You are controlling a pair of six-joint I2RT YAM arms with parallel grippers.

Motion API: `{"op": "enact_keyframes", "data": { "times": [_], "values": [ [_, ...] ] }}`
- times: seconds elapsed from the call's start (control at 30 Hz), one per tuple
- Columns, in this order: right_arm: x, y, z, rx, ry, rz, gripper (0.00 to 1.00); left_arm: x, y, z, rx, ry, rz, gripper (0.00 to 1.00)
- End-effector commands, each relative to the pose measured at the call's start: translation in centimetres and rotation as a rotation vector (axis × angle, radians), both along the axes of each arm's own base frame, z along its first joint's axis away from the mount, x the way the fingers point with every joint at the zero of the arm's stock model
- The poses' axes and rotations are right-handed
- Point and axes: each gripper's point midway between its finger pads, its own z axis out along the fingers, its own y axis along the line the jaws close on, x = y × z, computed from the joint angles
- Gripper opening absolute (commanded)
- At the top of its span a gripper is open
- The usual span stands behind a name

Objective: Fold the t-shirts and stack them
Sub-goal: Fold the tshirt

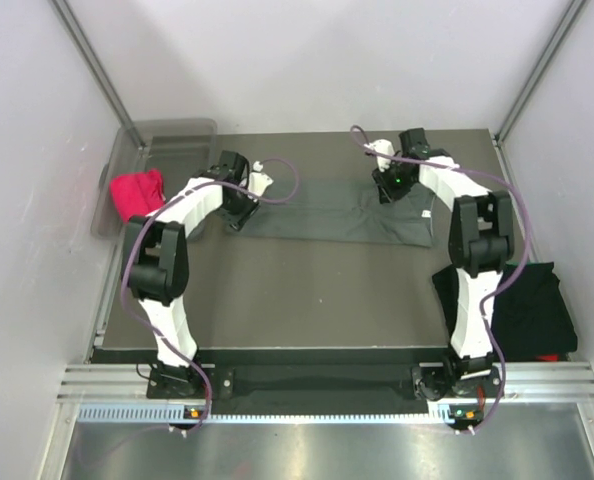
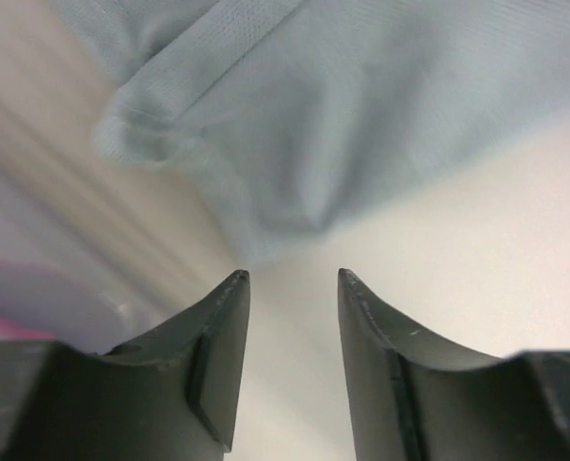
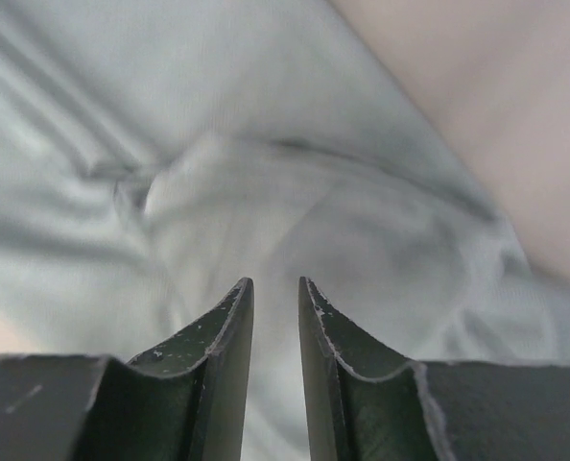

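While both arms reach toward the far half of the surface [image 1: 307, 290], we see the dark grey t-shirt [image 1: 327, 212] lying flat across it as a long strip between them. The left end effector [image 1: 239, 212] sits at the strip's left end and the right end effector [image 1: 387, 190] at its far edge, toward the right end.

From the left wrist, the left end effector [image 2: 295, 279] is partly open. Bare surface shows through the gap, and a wrinkled corner of the grey shirt [image 2: 362, 115] lies just ahead of the tips, not between them.

From the right wrist, the right end effector [image 3: 273, 283] has its fingers close together with only a slim gap. It hangs over rumpled grey cloth [image 3: 266, 192], with a raised fold just beyond the tips, and no cloth appears caught between them.

The black t-shirts [image 1: 527, 305] lie folded in a pile at the surface's right edge, hanging partly over it, close beside the right arm's upright link and well apart from the grey shirt.

At the far left corner stands a clear plastic bin [image 1: 177, 135] holding a red cloth [image 1: 137, 193], just beside the left arm's elbow. A purple cable [image 1: 282, 180] loops off the left wrist over the grey shirt's left end.
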Motion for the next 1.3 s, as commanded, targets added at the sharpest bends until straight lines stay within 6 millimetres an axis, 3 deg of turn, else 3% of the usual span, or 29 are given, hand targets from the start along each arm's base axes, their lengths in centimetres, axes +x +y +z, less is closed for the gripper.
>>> {"op": "enact_keyframes", "data": {
  "times": [0.0, 0.2, 0.4, 0.63, 0.77, 0.8, 0.9, 0.93, 1.07, 1.1, 1.27],
  "values": [
    [-0.4, -0.8, 7.9, 0.050, -0.153, -0.012, 0.27, -0.2, -0.6, 4.5, -0.010, -0.098, -0.182, 0.48],
    [-3.9, -2.1, 8.7, 0.029, -0.139, -0.002, 0.29, -1.4, 0.0, 1.7, 0.044, 0.024, -0.287, 0.48],
    [-7.4, -2.5, 8.0, 0.034, -0.075, 0.013, 0.31, -0.1, -0.2, -0.5, 0.049, 0.060, -0.311, 0.49],
    [-9.0, -2.6, 8.1, 0.053, -0.067, 0.014, 0.31, 1.4, -0.8, -2.0, 0.037, 0.069, -0.297, 0.49],
    [-9.1, -2.6, 7.7, 0.055, -0.061, 0.013, 0.31, 1.4, -0.5, -3.0, 0.052, 0.089, -0.288, 0.49],
    [-9.1, -2.7, 7.6, 0.049, -0.059, 0.010, 0.32, 1.2, -0.4, -3.4, 0.055, 0.106, -0.288, 0.44],
    [-9.0, -3.7, 7.1, 0.003, -0.060, -0.014, 0.32, 0.5, -0.2, -3.8, 0.065, 0.145, -0.298, 0.22],
    [-8.8, -4.1, 7.0, -0.020, -0.065, -0.026, 0.32, -0.2, 0.0, -3.9, 0.068, 0.176, -0.308, 0.00],
    [-7.1, -7.9, 6.6, -0.091, -0.066, -0.140, 0.34, -1.7, -0.2, -2.9, 0.044, 0.206, -0.314, 0.00],
    [-6.3, -9.3, 7.3, -0.087, -0.068, -0.187, 0.35, -2.0, -0.3, -2.7, 0.041, 0.208, -0.315, 0.00],
    [-4.1, -12.7, 5.5, -0.107, 0.020, -0.271, 0.39, -4.2, -0.9, -1.5, 0.011, 0.228, -0.304, 0.00]
  ]
}}
